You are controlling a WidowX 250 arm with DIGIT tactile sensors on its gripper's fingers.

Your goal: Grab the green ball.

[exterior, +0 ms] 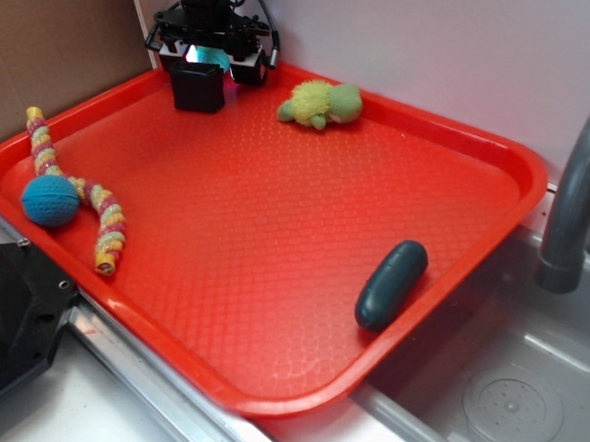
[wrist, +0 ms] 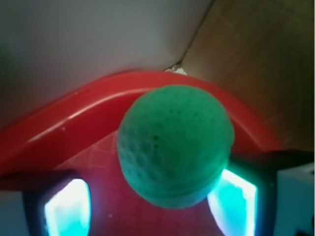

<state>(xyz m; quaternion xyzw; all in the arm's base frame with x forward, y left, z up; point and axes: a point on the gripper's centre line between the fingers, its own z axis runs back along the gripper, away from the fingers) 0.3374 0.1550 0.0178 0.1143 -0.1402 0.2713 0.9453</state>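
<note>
The green ball (wrist: 174,145) sits at the red tray's (exterior: 274,240) far corner between the spread, not yet closed fingers of the hand (wrist: 147,209) (right pad apparently touching), so closing should be centred and gentle, lest it roll.

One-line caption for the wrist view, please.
Green ball sits between the claw fingers, in the red tray corner.

Exterior evenly bright, sharp; wrist dim, blurry (corners darkest), fingers (wrist: 69,206) glowing.
</note>
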